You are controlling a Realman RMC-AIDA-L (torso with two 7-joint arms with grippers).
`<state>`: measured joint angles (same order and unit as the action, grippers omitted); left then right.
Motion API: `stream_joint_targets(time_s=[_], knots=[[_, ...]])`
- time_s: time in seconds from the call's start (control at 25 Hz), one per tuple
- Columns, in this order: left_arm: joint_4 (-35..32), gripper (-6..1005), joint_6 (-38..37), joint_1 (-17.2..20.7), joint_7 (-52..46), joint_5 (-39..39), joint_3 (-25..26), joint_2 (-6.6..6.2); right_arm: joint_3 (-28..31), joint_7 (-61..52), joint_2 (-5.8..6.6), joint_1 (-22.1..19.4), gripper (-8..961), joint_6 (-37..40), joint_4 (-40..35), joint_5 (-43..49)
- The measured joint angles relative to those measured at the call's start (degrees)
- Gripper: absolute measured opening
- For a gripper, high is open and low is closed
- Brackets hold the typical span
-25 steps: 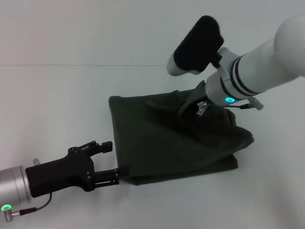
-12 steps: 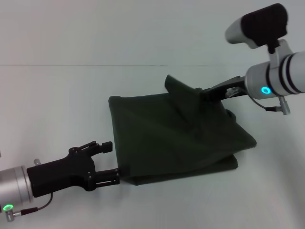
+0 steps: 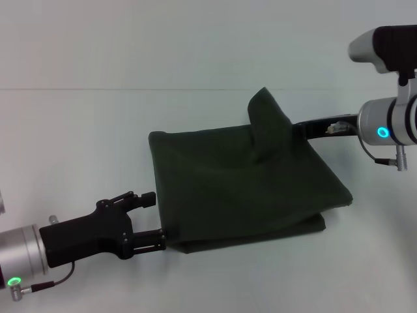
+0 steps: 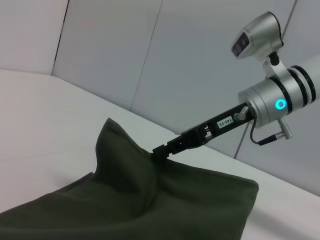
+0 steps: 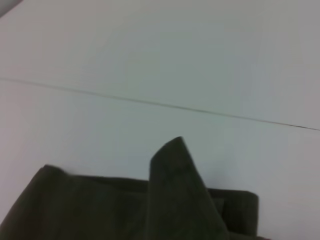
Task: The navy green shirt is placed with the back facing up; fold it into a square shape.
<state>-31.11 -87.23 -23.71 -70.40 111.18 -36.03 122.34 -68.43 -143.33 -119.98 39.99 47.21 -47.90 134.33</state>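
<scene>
**Right gripper pinches a raised fold; left gripper spread at the near corner**

The right gripper [image 3: 301, 130] has its slim black fingers [image 4: 172, 146] closed on the navy green shirt [image 3: 241, 189], gripping a fold at the far right part of the cloth; from the jaws the fabric rises into a pointed peak just beside them, standing above the rest of the garment; outward and toward the robot from that grip, the shirt lies as a folded, roughly square stack on the white table [image 3: 78, 130], one layer's edge showing beneath another along the near side; behind the jaws the right arm's silver wrist carries a lit blue-green ring. The left gripper [image 3: 151, 218] sits low at the shirt's near left corner, jaws spread wide and holding nothing; its lower finger touches or nearly touches the cloth's corner; the upper finger stands just off the left edge.
</scene>
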Motion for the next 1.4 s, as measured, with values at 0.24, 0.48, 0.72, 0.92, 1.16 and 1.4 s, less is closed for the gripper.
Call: stream_joint_targets(time_s=[0.24, 0.48, 0.72, 0.92, 1.16, 1.4], knots=[[0.0, 909, 0.0, 0.0, -0.1, 0.1, 0.0, 0.00, 4.3, 3.4, 0.21, -0.9, 68, -0.6, 3.0, -4.6], [0.0, 909, 0.0, 0.0, -0.1, 0.1, 0.0, -0.01, 6.3, 6.5, 0.20, -1.2, 80, -2.2, 6.7, -8.1], [0.0, 909, 0.1, -0.2, 0.0, 0.1, 0.0, -0.01, 7.1, 9.6, 0.19, -2.3, 92, -2.8, 8.2, -13.6], [0.0, 909, 0.1, -0.2, 0.0, 0.1, 0.0, -0.01, 10.2, 10.4, 0.27, -3.3, 102, -2.1, 9.4, -17.2], [0.1, 909, 0.0, -0.2, 0.0, 0.1, 0.0, 0.02, 14.7, 14.2, 0.39, -4.7, 263, 0.2, 11.7, -21.4], [0.1, 909, 0.0, -0.2, -0.4, -0.2, 0.0, 0.09, 20.5, 29.3, 0.24, -8.5, 516, 8.5, 12.7, -33.1]])
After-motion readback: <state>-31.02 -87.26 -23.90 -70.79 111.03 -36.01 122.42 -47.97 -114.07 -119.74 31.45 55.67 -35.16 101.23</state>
